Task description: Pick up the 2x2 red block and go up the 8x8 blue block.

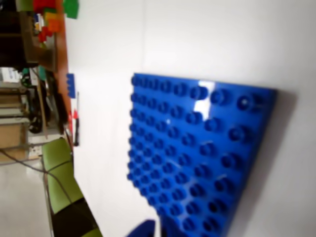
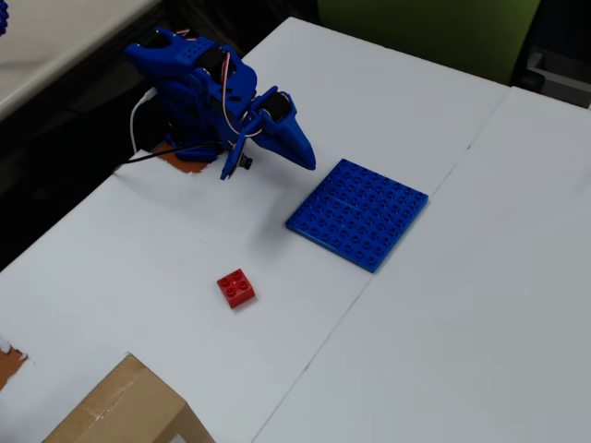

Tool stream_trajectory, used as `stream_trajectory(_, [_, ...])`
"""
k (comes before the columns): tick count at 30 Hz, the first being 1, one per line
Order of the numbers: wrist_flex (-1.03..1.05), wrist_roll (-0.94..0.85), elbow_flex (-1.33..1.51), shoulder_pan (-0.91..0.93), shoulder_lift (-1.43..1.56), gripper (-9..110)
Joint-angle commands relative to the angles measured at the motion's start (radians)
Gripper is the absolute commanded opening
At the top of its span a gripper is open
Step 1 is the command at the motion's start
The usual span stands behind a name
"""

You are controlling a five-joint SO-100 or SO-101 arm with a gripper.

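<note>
Hand (image 2: 300, 152) of the blue arm hangs above the table (image 2: 434, 314), well back from the red block but close beside the blue one in the overhead view; fingers appear drawn together into one tapered tip, nothing between them. Judged: arm folded near its base, pick not yet begun.

2x2 red block (image 2: 236, 288) sits alone on the white table, studs up, turned slightly askew to the table edges. It lies nearer the camera and to the left of the hand, well apart from it, with bare table between. Not visible in the wrist view.

8x8 blue block (image 2: 358, 213) lies flat, just right of and below the hand in the overhead view, well apart from the red block. Wrist view is partly taken up by this plate (image 1: 197, 153), so the camera points at the plate, not the brick.

Cardboard box (image 2: 120, 411) at near-left edge, clear of the likely path.

Judged next need: swing left and nearer, spread the fingers, descend over the brick.
</note>
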Motion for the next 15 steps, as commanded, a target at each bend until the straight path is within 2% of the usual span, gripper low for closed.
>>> stream_trajectory(1, [-0.055, -0.074, -0.064, 0.008, -0.074, 0])
stream_trajectory(4, [-0.048, -0.275, -0.172, -0.021, -0.175, 0])
stream_trajectory(9, [-0.012, -0.299, -0.442, -0.014, -0.436, 0])
stream_trajectory(15, [0.239, -0.414, -0.879, 0.011, -0.792, 0])
